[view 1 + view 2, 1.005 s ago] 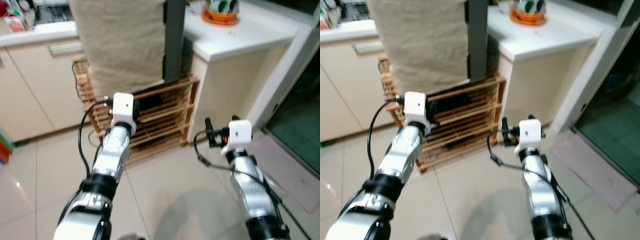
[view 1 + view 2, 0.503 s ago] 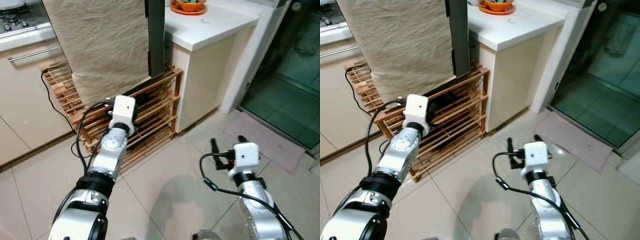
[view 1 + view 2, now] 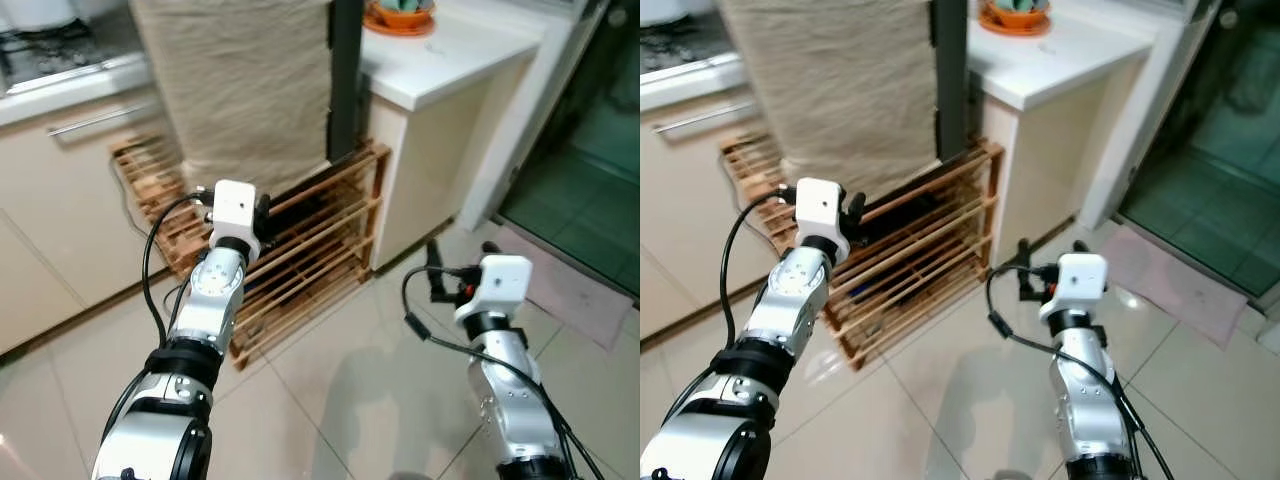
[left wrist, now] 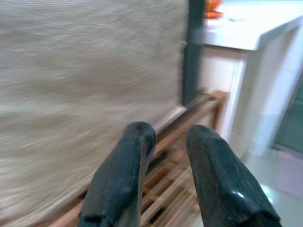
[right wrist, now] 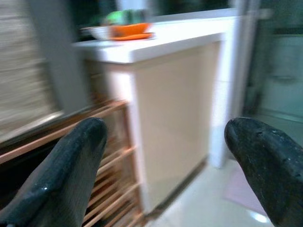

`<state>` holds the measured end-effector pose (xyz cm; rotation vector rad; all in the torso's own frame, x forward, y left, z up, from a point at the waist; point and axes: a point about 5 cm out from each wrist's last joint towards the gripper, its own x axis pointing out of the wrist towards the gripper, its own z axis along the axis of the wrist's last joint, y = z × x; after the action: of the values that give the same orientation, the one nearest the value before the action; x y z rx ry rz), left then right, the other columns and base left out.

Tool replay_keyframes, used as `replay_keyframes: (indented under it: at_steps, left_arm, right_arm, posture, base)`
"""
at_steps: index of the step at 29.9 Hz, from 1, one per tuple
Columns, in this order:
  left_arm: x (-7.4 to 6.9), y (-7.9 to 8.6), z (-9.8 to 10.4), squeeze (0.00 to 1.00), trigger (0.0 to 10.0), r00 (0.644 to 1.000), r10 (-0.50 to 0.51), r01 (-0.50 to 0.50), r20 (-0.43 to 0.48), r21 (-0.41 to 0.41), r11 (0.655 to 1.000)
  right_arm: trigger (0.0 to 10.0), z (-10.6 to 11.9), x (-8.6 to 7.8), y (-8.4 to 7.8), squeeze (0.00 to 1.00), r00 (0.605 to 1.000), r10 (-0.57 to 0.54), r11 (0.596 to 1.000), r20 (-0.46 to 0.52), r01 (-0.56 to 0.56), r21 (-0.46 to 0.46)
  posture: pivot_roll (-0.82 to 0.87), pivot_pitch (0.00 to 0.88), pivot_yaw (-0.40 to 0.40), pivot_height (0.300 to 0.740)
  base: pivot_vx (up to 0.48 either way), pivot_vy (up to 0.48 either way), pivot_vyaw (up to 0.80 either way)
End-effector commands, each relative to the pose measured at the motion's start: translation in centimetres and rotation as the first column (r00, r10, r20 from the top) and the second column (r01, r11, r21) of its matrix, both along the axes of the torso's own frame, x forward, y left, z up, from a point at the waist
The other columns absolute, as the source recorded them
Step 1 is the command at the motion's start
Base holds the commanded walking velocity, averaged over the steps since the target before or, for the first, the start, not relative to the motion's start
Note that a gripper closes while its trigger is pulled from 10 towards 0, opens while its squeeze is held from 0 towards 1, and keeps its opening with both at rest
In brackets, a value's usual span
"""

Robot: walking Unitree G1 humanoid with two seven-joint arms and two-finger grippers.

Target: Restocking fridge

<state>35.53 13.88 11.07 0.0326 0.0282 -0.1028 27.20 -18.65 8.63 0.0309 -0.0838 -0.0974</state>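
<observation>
Right claw (image 3: pixel 1049 258) at same height now, beside wooden rack (image 3: pixel 910 250).

beige cloth (image 3: pixel 240 85), brown wooden rack (image 3: pixel 300 250), orange dish (image 3: pixel 398 20).

Home kitchen: hob (image 3: pixel 45 45), white counter (image 3: pixel 450 50), tiled floor (image 3: pixel 330 400).

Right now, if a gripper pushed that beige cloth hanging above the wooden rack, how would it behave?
The beige cloth shows wrinkles but lies flat against a solid dark-grey body, so it would probably resist, not give and fold. It looks thin, likely light. The left gripper, nearest it, would likely just press it flat.
</observation>
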Motion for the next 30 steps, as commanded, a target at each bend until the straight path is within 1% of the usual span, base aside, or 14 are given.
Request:
replay_keyframes:
  at_steps: [1, 4, 5, 7, 8, 9, 10, 12, 13, 14, 16, 20, 26, 30]
  left_arm:
    - [-1.0, 1.1, -2.2, 0.0, 10.0, 0.993, 0.041, -0.053, -0.114, -0.1, 0.994]
    - [-1.8, 1.5, -3.4, 0.0, 10.0, 0.987, 0.05, -0.069, -0.154, -0.122, 0.99]
    - [-1.8, 1.5, -3.4, 0.0, 10.0, 0.987, 0.05, -0.069, -0.154, -0.122, 0.99]
    - [-3.0, 1.9, -4.6, 0.0, 10.0, 0.985, 0.03, -0.047, -0.171, -0.095, 0.994]
    - [-3.0, 1.9, -4.6, 0.0, 10.0, 0.985, 0.03, -0.047, -0.171, -0.095, 0.994]
    - [-3.8, 1.9, -5.0, 0.0, 10.0, 0.988, -0.016, 0.009, -0.154, -0.047, 0.999]
    - [-4.0, 1.7, -4.9, 0.0, 10.0, 0.991, -0.049, 0.051, -0.124, 0.018, 0.999]
    - [-4.2, 1.3, -4.8, 0.0, 10.0, 0.991, -0.091, 0.103, -0.099, 0.13, 0.986]
    - [-4.2, 1.1, -4.9, 0.0, 10.0, 0.989, -0.093, 0.11, -0.111, 0.156, 0.982]
    - [-4.2, 1.1, -4.9, 0.0, 10.0, 0.989, -0.093, 0.11, -0.111, 0.156, 0.982]
    - [-3.9, 0.6, -4.0, 0.0, 10.0, 0.988, -0.138, 0.147, -0.066, 0.167, 0.975]
    - [-3.9, -0.2, -3.2, 0.0, 10.0, 0.983, -0.182, 0.182, -0.019, 0.123, 0.976]
    - [-3.7, 0.1, -3.7, 0.0, 10.0, 0.986, -0.16, 0.164, -0.05, 0.102, 0.981]
    - [-3.5, 0.4, -3.7, 0.0, 10.0, 0.987, -0.153, 0.157, -0.057, 0.068, 0.985]
  right_arm:
    - [10.0, -0.3, 0.2, -0.9, 0.0, 0.996, -0.085, 0.994, -0.005, 0.086, 0.071]
    - [10.0, -0.7, 0.2, -1.3, 0.0, 0.989, -0.146, 0.982, -0.015, 0.147, 0.117]
    - [10.0, -0.7, 0.2, -1.3, 0.0, 0.989, -0.146, 0.982, -0.015, 0.147, 0.117]
    - [10.0, -1.1, 0.1, -0.7, 0.0, 0.99, -0.138, 0.985, -0.032, 0.141, 0.096]
    - [10.0, -1.1, 0.1, -0.7, 0.0, 0.99, -0.138, 0.985, -0.032, 0.141, 0.096]
    - [10.0, -1.1, 0.2, 0.1, 0.0, 0.995, -0.092, 0.994, -0.026, 0.093, 0.058]
    - [10.0, -1.1, 0.2, 0.4, 0.0, 0.997, -0.069, 0.997, -0.024, 0.07, 0.043]
    - [10.0, -1.1, 0.3, 0.6, 0.0, 0.999, -0.048, 0.998, -0.025, 0.048, 0.028]
    - [10.0, -1.1, 0.4, 0.6, 0.0, 0.999, -0.047, 0.999, -0.024, 0.047, 0.027]
    - [10.0, -1.1, 0.4, 0.6, 0.0, 0.999, -0.047, 0.999, -0.024, 0.047, 0.027]
    - [10.0, -1.1, 0.7, 0.4, 0.0, 0.999, -0.043, 0.999, -0.023, 0.043, 0.024]
    - [10.0, -1.1, 0.8, 0.4, 0.0, 0.999, -0.03, 1.0, -0.021, 0.03, 0.007]
    - [10.0, -1.1, 0.9, 0.4, 0.0, 1.0, -0.024, 1.0, -0.019, 0.024, -0.006]
    - [10.0, -1.4, 1.0, 0.0, 0.0, 0.999, -0.035, 0.999, -0.03, 0.034, -0.016]
  posture:
    - [-0.07, 0.0, 0.045, 0.736]
    - [-0.06, 0.0, 0.044, 0.736]
    - [-0.06, 0.0, 0.044, 0.736]
    - [-0.06, 0.0, 0.043, 0.736]
    - [-0.06, 0.0, 0.043, 0.736]
    - [-0.06, 0.0, 0.041, 0.736]
    - [-0.06, 0.0, 0.041, 0.736]
    - [-0.05, 0.0, 0.034, 0.736]
    - [-0.05, 0.0, 0.03, 0.736]
    - [-0.05, 0.0, 0.03, 0.736]
    - [-0.04, 0.0, 0.023, 0.736]
    - [-0.04, 0.0, 0.021, 0.736]
    - [-0.05, 0.0, 0.02, 0.736]
    - [-0.05, 0.0, 0.021, 0.736]
  base:
    - [0.461, 0.0, 0.0]
    - [0.461, 0.0, 0.0]
    - [0.461, 0.0, 0.0]
    - [0.461, 0.0, 0.0]
    - [0.461, 0.0, 0.0]
    - [0.446, 0.0, 0.0]
    - [0.382, 0.289, 0.0]
    - [0.191, 0.144, 0.0]
    - [0.0, 0.0, 0.0]
    - [0.0, 0.0, 0.0]
    - [0.0, 0.0, 0.0]
    - [0.0, 0.48, 0.0]
    - [0.0, 0.48, 0.0]
    - [0.0, 0.48, -0.73]
